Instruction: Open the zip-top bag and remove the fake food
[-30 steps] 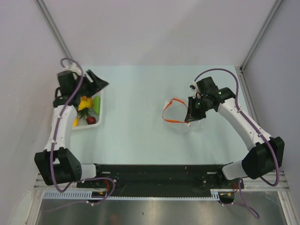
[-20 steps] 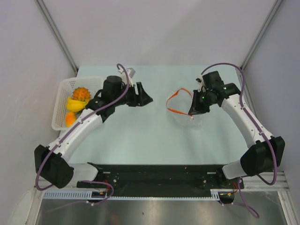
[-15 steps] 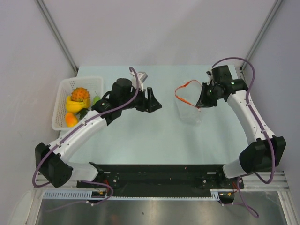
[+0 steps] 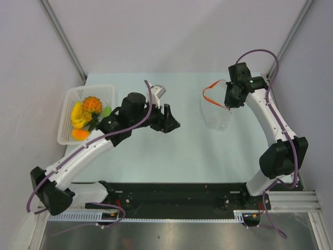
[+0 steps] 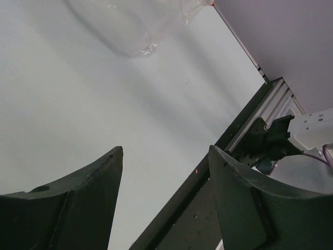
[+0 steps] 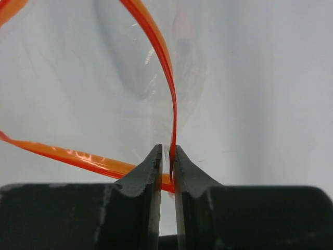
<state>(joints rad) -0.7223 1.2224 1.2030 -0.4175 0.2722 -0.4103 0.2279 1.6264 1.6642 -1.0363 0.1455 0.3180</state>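
Note:
The clear zip-top bag (image 4: 216, 113) hangs empty with its orange-red zip strip (image 4: 212, 91) lifted at the back right of the table. My right gripper (image 4: 228, 104) pinches that strip (image 6: 156, 47) between nearly closed jaws (image 6: 166, 151), with only a sliver of gap beside the strip. The bag's mouth gapes in a loop. The fake food (image 4: 86, 112), yellow, orange and green pieces, lies in the white basket (image 4: 65, 136) at the left. My left gripper (image 4: 171, 119) hovers over the table's middle, open and empty (image 5: 165, 151), with the bag (image 5: 130, 26) ahead of it.
The basket stands against the table's left edge. Grey walls close in the left, back and right sides. The black base rail (image 4: 171, 195) runs along the near edge, and it shows under my left fingers (image 5: 244, 151).
My left arm swung from the basket to the table's middle, leaving the food in the basket. My right gripper carried the bag up, back and to the right.

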